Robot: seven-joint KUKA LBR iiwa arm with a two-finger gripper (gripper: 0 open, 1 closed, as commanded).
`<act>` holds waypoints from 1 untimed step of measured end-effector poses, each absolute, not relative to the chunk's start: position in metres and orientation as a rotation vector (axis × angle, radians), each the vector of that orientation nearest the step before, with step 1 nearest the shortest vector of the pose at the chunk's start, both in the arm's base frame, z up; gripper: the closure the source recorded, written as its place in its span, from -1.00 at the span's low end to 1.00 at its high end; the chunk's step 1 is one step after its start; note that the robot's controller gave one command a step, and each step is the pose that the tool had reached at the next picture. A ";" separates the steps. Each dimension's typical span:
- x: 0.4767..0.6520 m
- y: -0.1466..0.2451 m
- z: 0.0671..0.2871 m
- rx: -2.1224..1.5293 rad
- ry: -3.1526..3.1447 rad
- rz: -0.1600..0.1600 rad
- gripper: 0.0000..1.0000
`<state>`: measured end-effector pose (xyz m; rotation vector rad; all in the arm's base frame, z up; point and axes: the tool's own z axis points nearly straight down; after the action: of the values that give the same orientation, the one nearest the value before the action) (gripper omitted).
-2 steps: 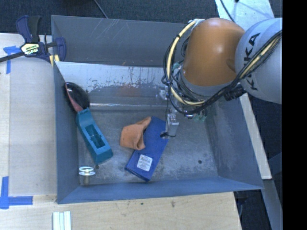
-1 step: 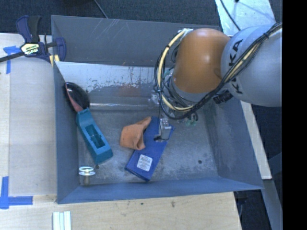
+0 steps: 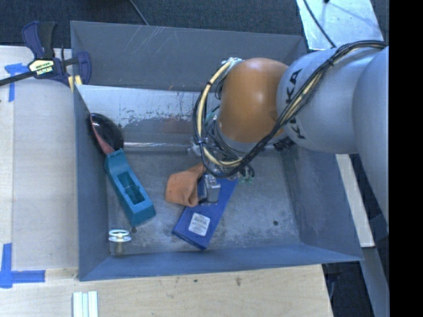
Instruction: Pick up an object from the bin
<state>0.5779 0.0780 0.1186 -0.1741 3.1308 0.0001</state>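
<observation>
- Claw [image 3: 210, 187] sat low in middle of bin [image 3: 198, 264], at top end of dark-blue flat box [image 3: 200, 222] w/ white label; tan crumpled piece [image 3: 182, 187] just beside; grip state: couldn't tell
- Likely risk: thin box might slip out; tan piece might snag

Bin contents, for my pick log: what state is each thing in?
Blue flat box, lying flat, label up.
Claw, low over the blue flat box's upper end.
Orange-brown rag, crumpled, against the box's left edge.
Teal tray, recess facing up, slanted.
Black spoon, lying by the left wall.
Small metal ring, alone in the front-left corner.
</observation>
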 end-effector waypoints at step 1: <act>0.587 0.090 0.073 -0.279 3.126 0.002 1.00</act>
<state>0.5866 0.0898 0.0733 -0.2791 3.1265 0.0022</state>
